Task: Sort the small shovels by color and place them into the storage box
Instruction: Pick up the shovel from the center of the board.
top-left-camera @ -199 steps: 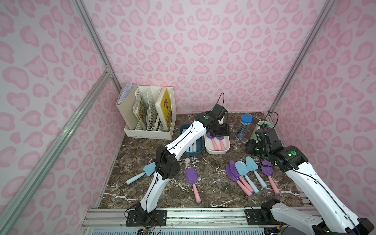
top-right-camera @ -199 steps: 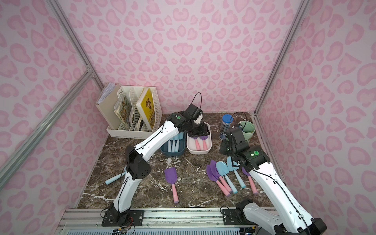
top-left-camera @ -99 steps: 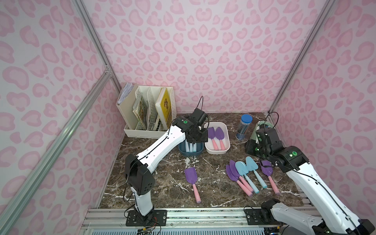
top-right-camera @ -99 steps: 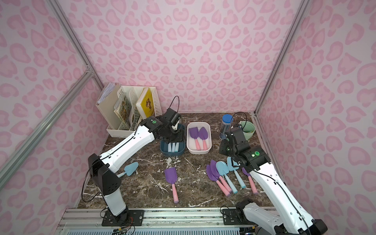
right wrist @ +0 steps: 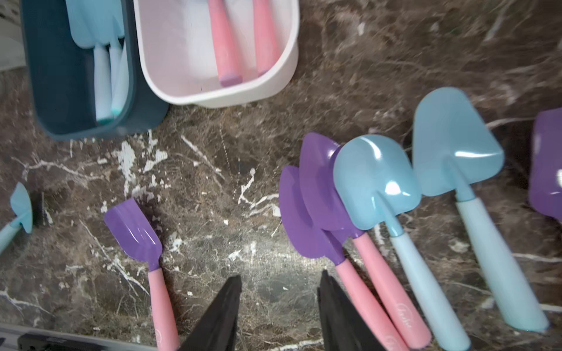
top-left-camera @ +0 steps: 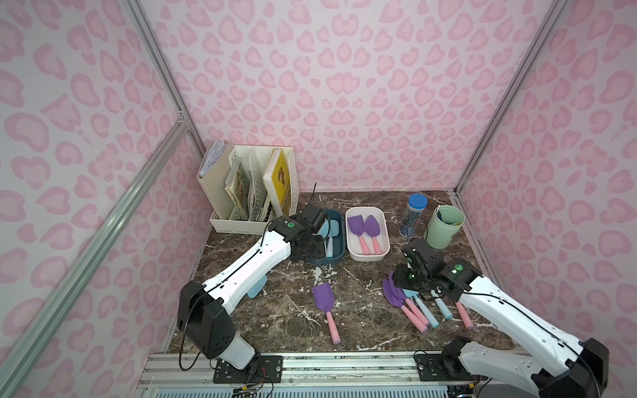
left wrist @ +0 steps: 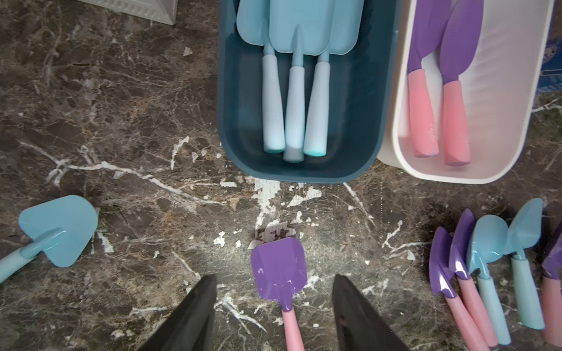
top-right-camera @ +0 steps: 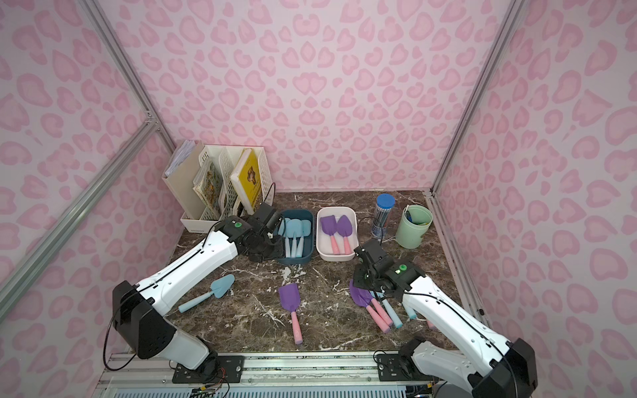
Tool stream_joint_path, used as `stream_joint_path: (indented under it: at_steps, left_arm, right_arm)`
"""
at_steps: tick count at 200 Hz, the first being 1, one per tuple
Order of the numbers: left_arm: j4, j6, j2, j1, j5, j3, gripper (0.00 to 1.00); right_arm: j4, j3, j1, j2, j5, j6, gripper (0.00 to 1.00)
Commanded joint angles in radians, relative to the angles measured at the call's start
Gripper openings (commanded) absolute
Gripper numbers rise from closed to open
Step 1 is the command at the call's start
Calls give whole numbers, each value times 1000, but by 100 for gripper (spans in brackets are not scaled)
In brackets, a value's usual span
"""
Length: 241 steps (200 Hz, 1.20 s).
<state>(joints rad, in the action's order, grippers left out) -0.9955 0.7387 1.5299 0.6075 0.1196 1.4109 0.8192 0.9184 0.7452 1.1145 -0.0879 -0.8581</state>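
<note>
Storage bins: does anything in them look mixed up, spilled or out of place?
Nothing stands out. The dark blue bin holds only light blue shovels; the white bin holds only purple-bladed, pink-handled shovels. All lie inside, handles pointing the same way.

This is a staged robot test cell, not a lived-in room: pink heart-spotted printed wall panels [top-left-camera: 344, 86] hang on bare aluminium frame posts [top-left-camera: 158, 62] around a dark brown marble-patterned tabletop [top-left-camera: 362, 327]. Two white-and-black robot arms [top-left-camera: 248, 272] are bolted to a metal base rail [top-left-camera: 344, 370] at 6 o'clock. A cream plastic file rack of picture books [top-left-camera: 234, 225] stands at 10 o'clock.
</note>
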Motion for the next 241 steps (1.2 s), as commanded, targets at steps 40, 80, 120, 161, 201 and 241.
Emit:
stream_joint_path:
  at_steps: [40,80,120,161,201,241]
  left_arm:
    - [-81,73,-166,-123,98,-180,68]
    - [-89,58,-294,-226,115,-259,72]
    - [-103,18,-362,-293,114,-292,75]
    - [-98,-1,-382,-340,87,-324,75]
    - [-85,-4,-379,-358,69,-342,75]
    - [-75,-1,-374,-362,66,-354,75]
  right_arm:
    - [-236,34,308,265,49,-188,52]
    - [-288,155,417,468,67,-197,60]
    - [-289,231,467,601,74,-161,66]
    - [-257,277,519,692,89,-154,67]
    - [-218,290,557,741,99,-169,68]
    - [-196,281,581,769,103,-182,67]
